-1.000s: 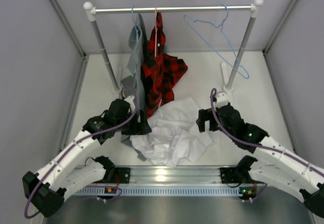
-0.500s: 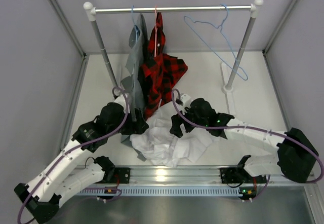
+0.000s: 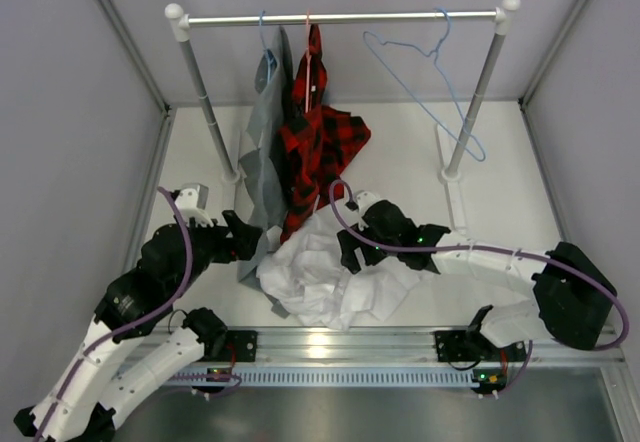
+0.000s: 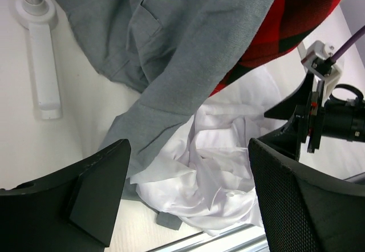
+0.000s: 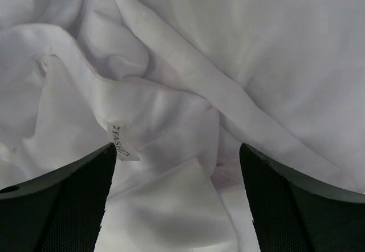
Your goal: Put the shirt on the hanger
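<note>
My right gripper (image 5: 177, 149) is spread wide, angled down at the shirt (image 5: 228, 64) with nothing between its fingers. White cloth fills the whole wrist view, and a small sewn label (image 5: 122, 143) sits just inside the left finger. A folded band runs diagonally across that view. I can't tell whether it is placket or sleeve, so I get no clear long axis from this crumpled heap. From above, the right gripper (image 3: 347, 250) hangs over the heap's far middle, and the shirt (image 3: 330, 277) spreads out on the surface near and left of it. My left gripper (image 3: 245, 240) is also spread and empty at the heap's left edge, where the grey shirt (image 3: 262, 152) trails down and overlaps the white cloth. The right arm is therefore the one better placed to pinch first, I judge. The hanger (image 3: 430, 72) hangs bare on the rail (image 3: 340, 18) at far right, well apart from the shirt, with the plaid shirt (image 3: 320, 142) hanging further left along the rail.
</note>
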Controlling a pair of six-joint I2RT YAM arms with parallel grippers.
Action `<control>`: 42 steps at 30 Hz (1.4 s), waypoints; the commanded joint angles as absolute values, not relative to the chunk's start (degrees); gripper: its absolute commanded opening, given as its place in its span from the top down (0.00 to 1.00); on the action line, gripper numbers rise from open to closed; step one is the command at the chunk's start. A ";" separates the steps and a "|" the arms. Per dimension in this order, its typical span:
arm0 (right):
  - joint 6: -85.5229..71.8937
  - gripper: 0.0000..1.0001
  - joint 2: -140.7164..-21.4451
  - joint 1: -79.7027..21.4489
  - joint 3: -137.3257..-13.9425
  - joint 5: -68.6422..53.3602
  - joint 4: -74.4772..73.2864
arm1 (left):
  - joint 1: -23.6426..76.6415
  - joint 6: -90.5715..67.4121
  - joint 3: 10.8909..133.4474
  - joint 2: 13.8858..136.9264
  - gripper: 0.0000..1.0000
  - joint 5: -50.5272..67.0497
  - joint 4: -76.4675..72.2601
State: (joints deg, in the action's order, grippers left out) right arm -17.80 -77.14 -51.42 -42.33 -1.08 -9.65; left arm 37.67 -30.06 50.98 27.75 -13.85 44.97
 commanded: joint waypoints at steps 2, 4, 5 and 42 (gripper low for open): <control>-22.23 0.19 -76.54 -53.35 -41.84 6.14 -15.29 | 37.88 -29.18 50.10 26.46 0.12 -16.70 43.68; -23.46 0.24 -77.69 -53.61 -40.96 5.54 -14.16 | 37.88 -29.27 50.01 26.45 0.12 -16.70 43.77; -23.73 0.30 -78.04 -53.87 -40.78 5.10 -13.54 | 37.88 -29.27 49.92 26.46 0.12 -16.70 43.60; -13.36 1.00 -19.87 -55.63 -29.97 -4.12 -11.52 | 41.83 -32.34 43.07 46.58 0.14 14.77 22.77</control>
